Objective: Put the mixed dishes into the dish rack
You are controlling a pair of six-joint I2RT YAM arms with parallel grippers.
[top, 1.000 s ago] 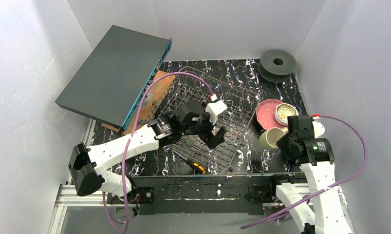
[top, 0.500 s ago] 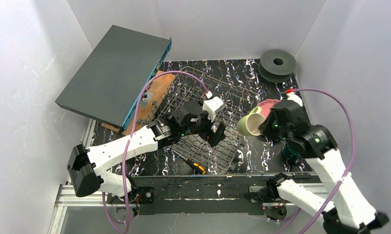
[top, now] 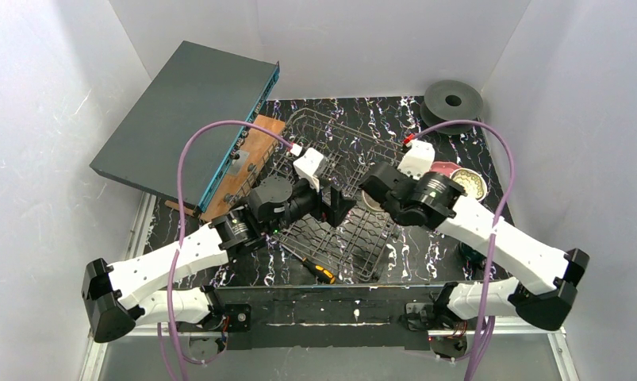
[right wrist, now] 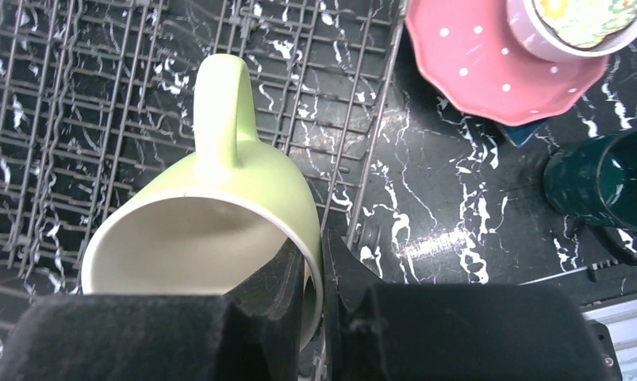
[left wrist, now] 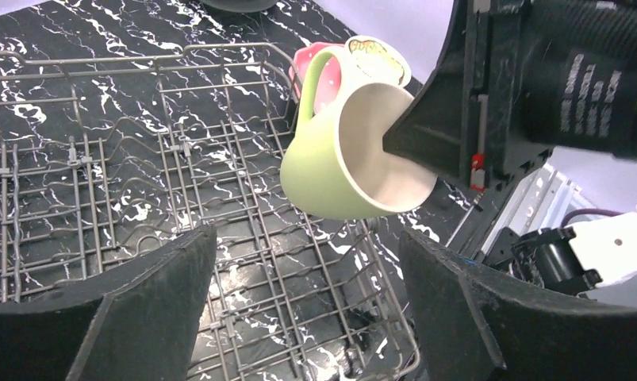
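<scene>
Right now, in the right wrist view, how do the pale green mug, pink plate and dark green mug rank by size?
1. pale green mug, though closest to view, so inflated
2. pink plate
3. dark green mug, partly cut off

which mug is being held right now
The pale green mug, its rim pinched by the right gripper; the dark green mug sits on the table.

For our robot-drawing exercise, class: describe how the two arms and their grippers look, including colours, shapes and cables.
Both the left arm and right arm have white shells with black joints. A purple cable loops along each. The left gripper and right gripper have broad, matte black fingers.
</scene>
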